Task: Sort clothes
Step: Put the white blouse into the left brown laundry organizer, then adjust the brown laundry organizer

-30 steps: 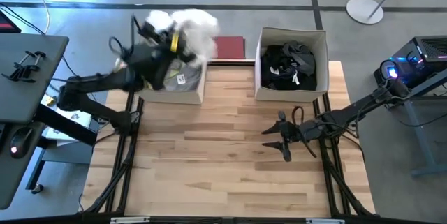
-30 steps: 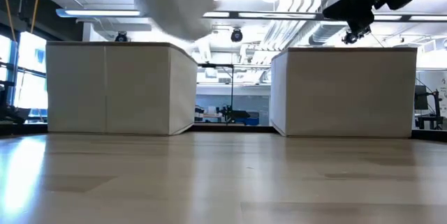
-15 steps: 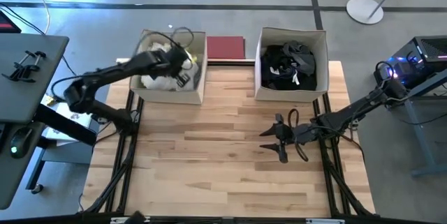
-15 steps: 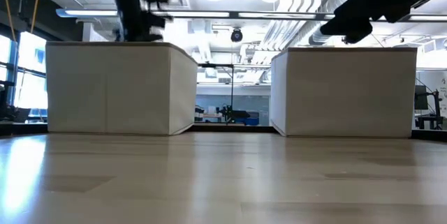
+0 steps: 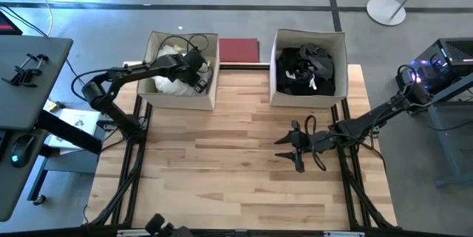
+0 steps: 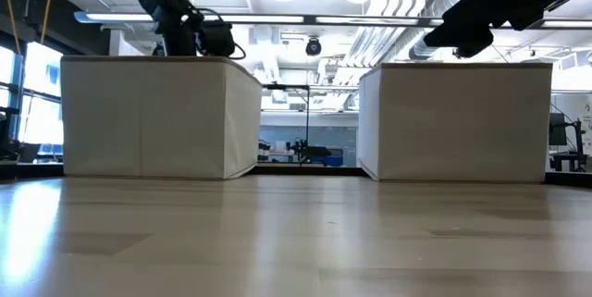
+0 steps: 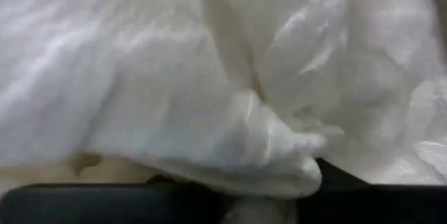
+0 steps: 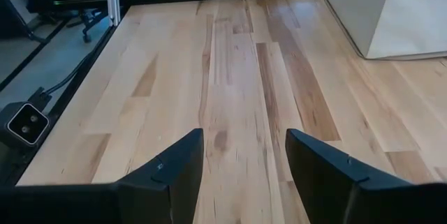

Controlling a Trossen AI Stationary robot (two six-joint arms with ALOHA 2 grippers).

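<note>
One white garment (image 5: 168,86) lies right under your left claw (image 5: 198,67), grip unreadable, inside the left box (image 5: 209,98); the right claw (image 5: 287,147) hangs released over the bench (image 5: 222,170).

Crumpled white garment (image 5: 168,85) in left box (image 5: 151,45); dark garments (image 5: 304,67) heaped in right box (image 5: 340,60)

Robotics lab, open-plan. Polished concrete floor (image 5: 295,1) with taped lines; exposed ceiling ducts (image 6: 388,1) and strip lights overhead. Butcher-block table (image 5: 236,163) on a black frame, cabling alongside, lit electronics box (image 5: 443,60), more workstations (image 6: 310,154) beyond.
</note>
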